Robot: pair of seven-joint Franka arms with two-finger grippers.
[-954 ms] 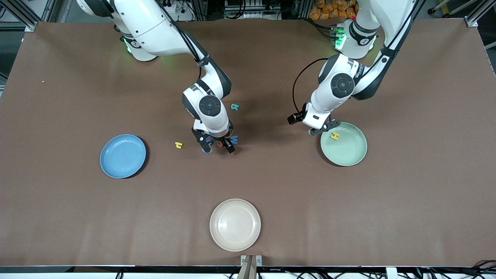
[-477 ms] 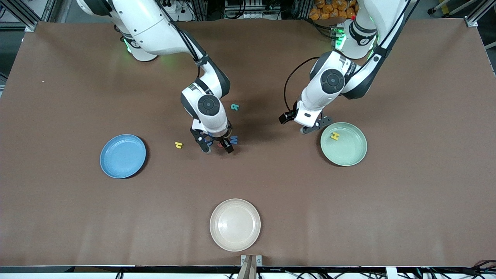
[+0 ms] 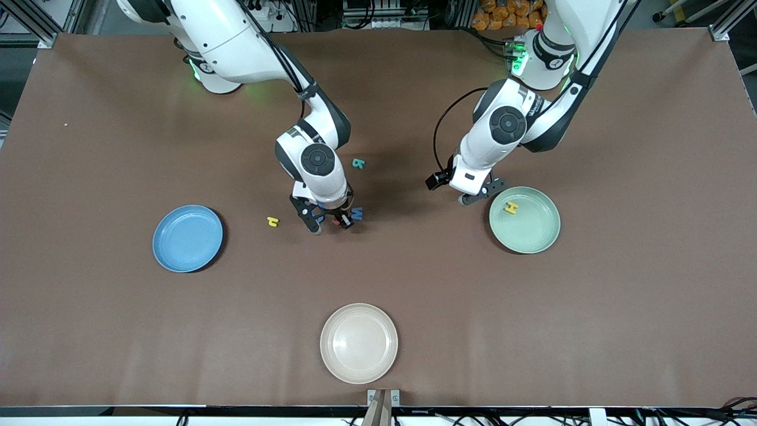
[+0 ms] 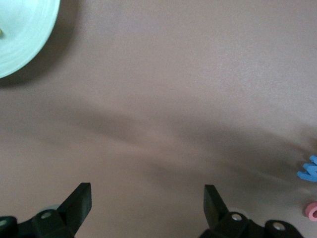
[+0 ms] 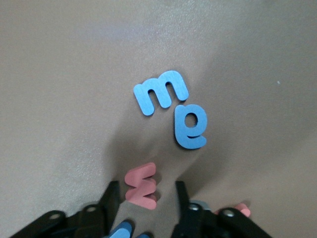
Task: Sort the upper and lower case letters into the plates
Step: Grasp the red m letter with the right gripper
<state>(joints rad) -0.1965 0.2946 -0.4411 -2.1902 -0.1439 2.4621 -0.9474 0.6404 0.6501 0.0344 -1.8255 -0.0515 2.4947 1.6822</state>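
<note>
My right gripper (image 3: 330,225) is low over a cluster of letters at the table's middle, fingers open on either side of a red zigzag letter (image 5: 142,186) without touching it. Blue letters "m" (image 5: 161,92) and "e" (image 5: 189,127) lie close by, and a blue letter (image 3: 356,213) shows beside the gripper. A teal letter (image 3: 358,163) and a yellow letter (image 3: 272,221) lie apart on the table. My left gripper (image 3: 479,198) is open and empty over bare table beside the mint green plate (image 3: 532,236), which holds a yellow "H" (image 3: 511,207). The blue plate (image 3: 187,238) holds nothing.
A cream-beige plate (image 3: 358,342) sits nearest the front camera at the table's middle. The left wrist view shows the mint plate's rim (image 4: 20,34), a blue letter (image 4: 309,169) and a red one (image 4: 312,211) at the frame's edge.
My left gripper has moved off the mint plate's rim toward the table's middle and stopped. My right gripper's fingers have narrowed around the red letter.
</note>
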